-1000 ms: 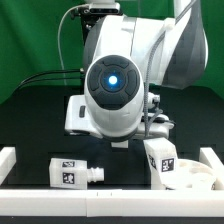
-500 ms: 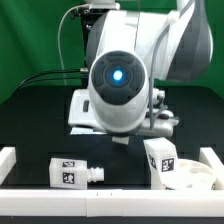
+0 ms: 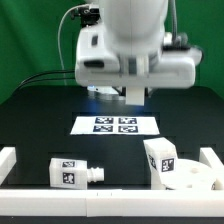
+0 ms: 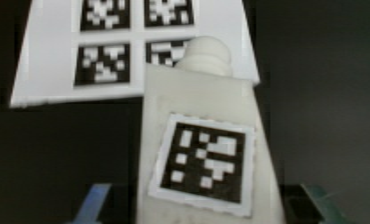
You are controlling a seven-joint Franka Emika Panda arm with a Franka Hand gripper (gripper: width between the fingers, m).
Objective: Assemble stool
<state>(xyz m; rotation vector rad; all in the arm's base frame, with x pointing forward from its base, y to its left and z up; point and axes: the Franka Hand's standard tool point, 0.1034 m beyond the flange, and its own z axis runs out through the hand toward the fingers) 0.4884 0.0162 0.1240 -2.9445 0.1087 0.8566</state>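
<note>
In the wrist view a white stool leg (image 4: pixel 200 130) with a square tag stands between my gripper (image 4: pixel 212 208)'s bluish fingers (image 4: pixel 104 200), and the jaws press on both its sides. Its rounded peg end (image 4: pixel 207 55) points toward the marker board (image 4: pixel 66 70) below. From outside, the gripper (image 3: pixel 135 97) hangs above the marker board (image 3: pixel 117 124), and the held leg is barely visible there. A second leg (image 3: pixel 73 172) lies on its side at the front. A third leg (image 3: pixel 159 157) stands beside the round seat (image 3: pixel 192 176) at the exterior view's right.
White border rails run along the exterior view's left (image 3: pixel 7 160), right (image 3: pixel 213 162) and front (image 3: pixel 110 196). The tabletop is black. Cables (image 3: pixel 45 78) hang behind the arm at the back left.
The arm has lifted and turned away from the camera, uncovering the marker board it was hiding. The lying leg, upright leg and seat have not moved.
</note>
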